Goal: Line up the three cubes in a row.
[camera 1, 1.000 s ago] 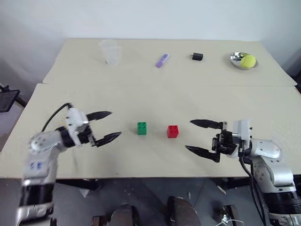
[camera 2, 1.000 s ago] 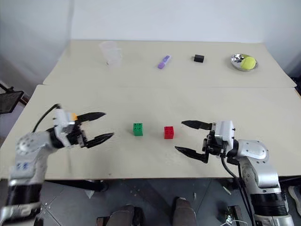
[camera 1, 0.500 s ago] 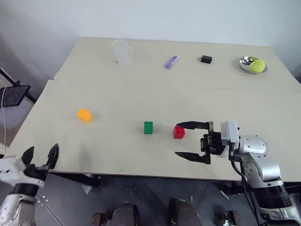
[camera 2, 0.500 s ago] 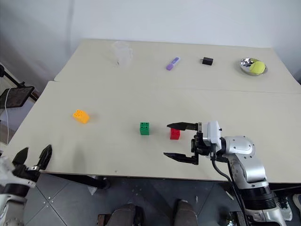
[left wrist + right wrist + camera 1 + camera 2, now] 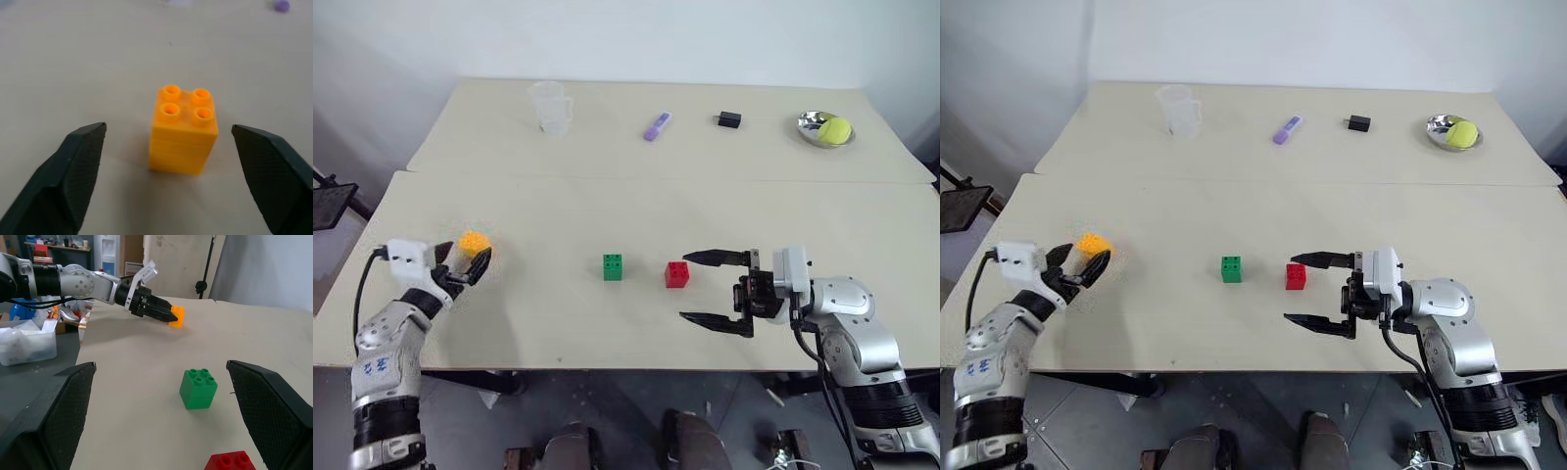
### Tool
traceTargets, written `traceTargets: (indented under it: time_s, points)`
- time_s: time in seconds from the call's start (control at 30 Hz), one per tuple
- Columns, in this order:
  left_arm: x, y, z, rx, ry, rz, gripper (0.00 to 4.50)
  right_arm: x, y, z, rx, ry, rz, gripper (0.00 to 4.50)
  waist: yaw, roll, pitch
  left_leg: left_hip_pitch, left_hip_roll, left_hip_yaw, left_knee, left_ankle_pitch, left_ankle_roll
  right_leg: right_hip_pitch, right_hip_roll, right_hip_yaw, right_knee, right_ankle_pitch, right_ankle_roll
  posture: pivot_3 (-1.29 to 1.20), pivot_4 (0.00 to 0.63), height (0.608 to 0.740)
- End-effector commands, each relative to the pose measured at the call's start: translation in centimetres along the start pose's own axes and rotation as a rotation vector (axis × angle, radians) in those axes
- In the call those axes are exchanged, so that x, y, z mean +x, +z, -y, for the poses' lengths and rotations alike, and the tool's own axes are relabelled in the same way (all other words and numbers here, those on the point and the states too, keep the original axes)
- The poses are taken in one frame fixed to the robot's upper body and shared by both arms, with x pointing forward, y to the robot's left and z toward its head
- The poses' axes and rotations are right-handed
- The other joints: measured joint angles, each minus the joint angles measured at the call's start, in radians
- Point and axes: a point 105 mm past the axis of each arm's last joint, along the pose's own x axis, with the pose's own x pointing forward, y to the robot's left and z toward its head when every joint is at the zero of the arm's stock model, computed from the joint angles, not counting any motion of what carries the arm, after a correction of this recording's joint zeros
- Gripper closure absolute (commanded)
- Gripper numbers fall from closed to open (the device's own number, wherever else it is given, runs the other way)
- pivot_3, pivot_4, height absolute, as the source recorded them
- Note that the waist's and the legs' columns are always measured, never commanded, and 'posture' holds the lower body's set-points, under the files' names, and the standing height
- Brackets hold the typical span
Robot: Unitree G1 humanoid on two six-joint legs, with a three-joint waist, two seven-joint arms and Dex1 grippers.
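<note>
The orange-yellow cube (image 5: 473, 241) stands at the left of the table, studs up. My left gripper (image 5: 468, 262) is level with it and open, one finger (image 5: 73, 181) on each side of the orange-yellow cube (image 5: 183, 129), a gap showing at both flanks. The green cube (image 5: 612, 266) and the red cube (image 5: 676, 274) stand side by side near the table's middle. My right gripper (image 5: 685, 287) hovers wide open just right of the red cube, pointing left, with nothing between its fingers. In the right wrist view the green cube (image 5: 198, 388) is ahead and the red cube (image 5: 230, 461) nearest.
Along the far table stand a clear cup (image 5: 551, 106), a purple oblong object (image 5: 656, 125), a small black box (image 5: 726, 119) and a metal bowl (image 5: 811, 121) holding a yellow-green ball. A seam (image 5: 636, 177) divides the two tables. The front edge runs close behind both grippers.
The camera swung in between. My left gripper has moved left to the orange-yellow cube and its fingers are still wide open on either side of it. The right arm has moved left, closer to the red cube; the green cube and red cube have stayed put.
</note>
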Motion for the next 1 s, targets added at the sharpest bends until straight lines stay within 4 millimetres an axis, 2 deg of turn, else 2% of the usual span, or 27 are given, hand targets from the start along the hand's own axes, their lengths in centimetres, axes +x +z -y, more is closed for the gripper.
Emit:
traceTargets:
  time_s: [0.03, 0.2, 0.33, 0.4, 0.5, 0.6, 0.73, 0.87, 0.93, 1.0]
  points:
    - [0.2, 1.2, 0.0, 0.051, -0.053, 0.022, 1.55, -0.1, 1.0, 0.0, -0.057, -0.023, 0.017, 0.00, 0.000, 0.000, 0.000, 0.000, 0.000, 0.001, 0.000, 0.000, 0.000, 0.000, 0.000, 0.000, 0.000, 0.000, 0.000, 0.00, 0.150, 0.740]
    - [0.1, 1.6, 0.6, 0.086, -0.192, -0.018, 3.02, -0.5, 1.0, 0.2, -0.063, -0.040, 0.004, 0.00, 0.000, 0.000, 0.000, 0.000, 0.001, 0.002, 0.000, 0.000, -0.001, 0.000, 0.000, -0.001, 0.000, 0.000, 0.000, 0.00, 0.150, 0.740]
    - [-0.5, 3.0, 4.5, 0.195, -0.629, -0.052, 3.01, -1.6, 1.0, 0.7, -0.075, -0.050, -0.030, 0.00, 0.006, 0.000, 0.000, 0.000, 0.001, 0.003, 0.000, 0.000, -0.001, 0.000, 0.000, 0.000, 0.000, 0.000, 0.000, 0.00, 0.150, 0.740]
    - [-0.2, 3.2, 5.6, 0.305, -0.779, -0.062, 3.01, -2.2, 1.0, 1.2, -0.078, -0.058, -0.050, 0.00, 0.012, 0.000, 0.000, 0.000, 0.001, 0.003, 0.001, 0.000, -0.001, 0.000, 0.000, 0.000, -0.001, 0.000, 0.000, 0.00, 0.150, 0.740]
    - [0.3, 1.8, 6.6, 0.464, -0.965, -0.115, 3.01, -3.0, 0.9, 1.8, -0.081, -0.075, -0.074, 0.00, 0.005, 0.000, 0.000, 0.000, 0.001, 0.005, 0.001, 0.000, -0.001, 0.000, 0.001, 0.000, -0.002, 0.000, 0.000, 0.00, 0.150, 0.740]
    - [1.1, 0.9, 7.1, 0.519, -1.051, -0.155, 3.01, -3.4, 0.7, 2.0, -0.082, -0.084, -0.091, 0.00, -0.001, 0.000, 0.000, 0.000, 0.001, 0.006, 0.000, 0.000, -0.001, -0.001, 0.001, -0.001, -0.002, 0.000, 0.000, 0.00, 0.150, 0.740]
    - [2.5, 0.7, 7.5, 0.548, -1.066, -0.163, 3.01, -3.6, 0.6, 1.7, -0.077, -0.088, -0.099, 0.00, -0.008, 0.000, 0.000, -0.001, 0.001, 0.007, -0.001, 0.000, -0.001, -0.002, 0.001, -0.001, -0.002, 0.000, 0.000, 0.00, 0.150, 0.740]
    - [2.7, 0.5, 8.0, 0.545, -1.100, -0.165, 3.01, -3.7, 0.4, 1.2, -0.055, -0.088, -0.108, 0.00, -0.008, 0.000, 0.000, -0.001, 0.001, 0.007, 0.000, 0.000, 0.000, -0.001, 0.001, 0.000, -0.002, 0.000, 0.001, 0.00, 0.150, 0.740]
    - [2.6, 0.3, 8.1, 0.527, -1.121, -0.187, 2.29, -3.8, 0.3, 0.9, -0.044, -0.084, -0.112, 0.00, -0.007, 0.000, 0.000, -0.001, 0.001, 0.006, 0.000, 0.000, 0.000, -0.001, 0.001, 0.000, -0.002, 0.000, 0.001, 0.00, 0.150, 0.740]
    - [2.4, 0.6, 7.6, 0.506, -1.107, -0.187, 1.78, -3.8, 0.3, 0.9, -0.033, -0.079, -0.114, 0.00, -0.009, 0.000, 0.000, -0.001, 0.001, 0.006, 0.000, 0.000, 0.000, -0.001, 0.001, 0.000, -0.002, 0.000, 0.001, 0.00, 0.150, 0.740]
